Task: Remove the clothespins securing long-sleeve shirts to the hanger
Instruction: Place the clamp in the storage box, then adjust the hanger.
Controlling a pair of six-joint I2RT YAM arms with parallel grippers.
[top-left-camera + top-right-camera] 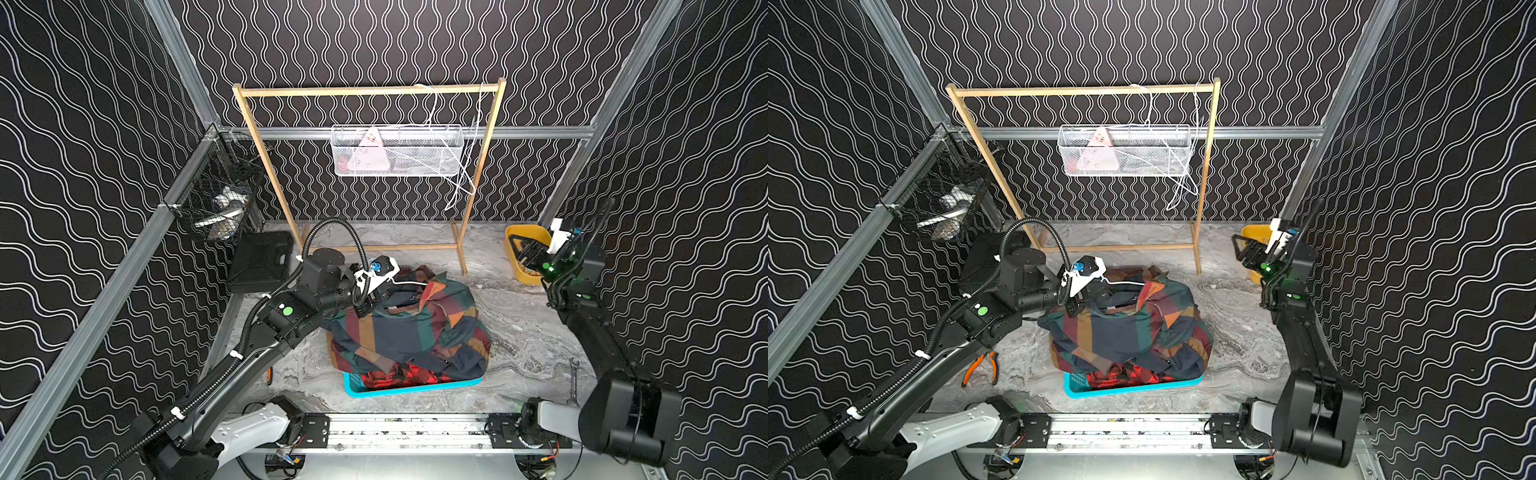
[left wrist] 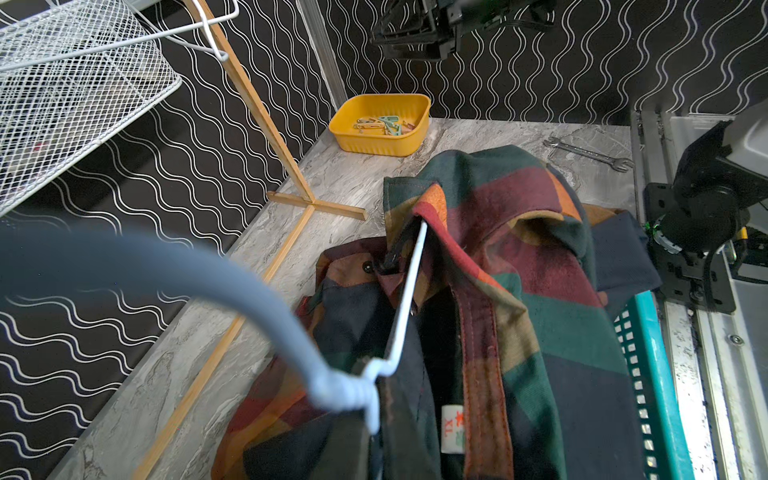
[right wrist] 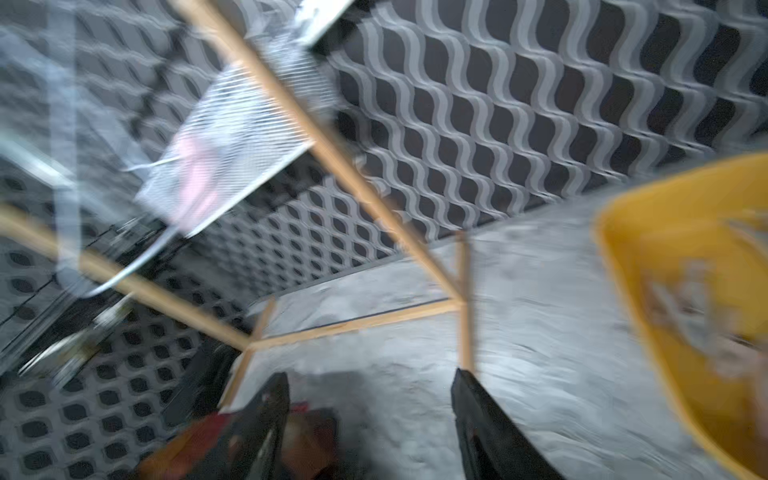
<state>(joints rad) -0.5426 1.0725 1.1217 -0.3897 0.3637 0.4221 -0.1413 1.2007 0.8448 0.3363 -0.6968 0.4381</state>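
Lying loose in the yellow tub (image 2: 374,143), clothespins (image 2: 388,124) sit well apart from the shirts (image 1: 409,336); the right gripper (image 3: 368,376) hovers over that tub, spread and empty, placed for picking one up. Away from the tub, the left gripper (image 1: 370,307) clenches the hanger (image 2: 409,286), probably steadying it.

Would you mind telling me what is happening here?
The left gripper is shut on a white hanger that sits inside the top plaid shirt, piled with others in a teal basket. The right gripper hangs open above the yellow bin, where loose clothespins lie. No pin shows on that shirt.
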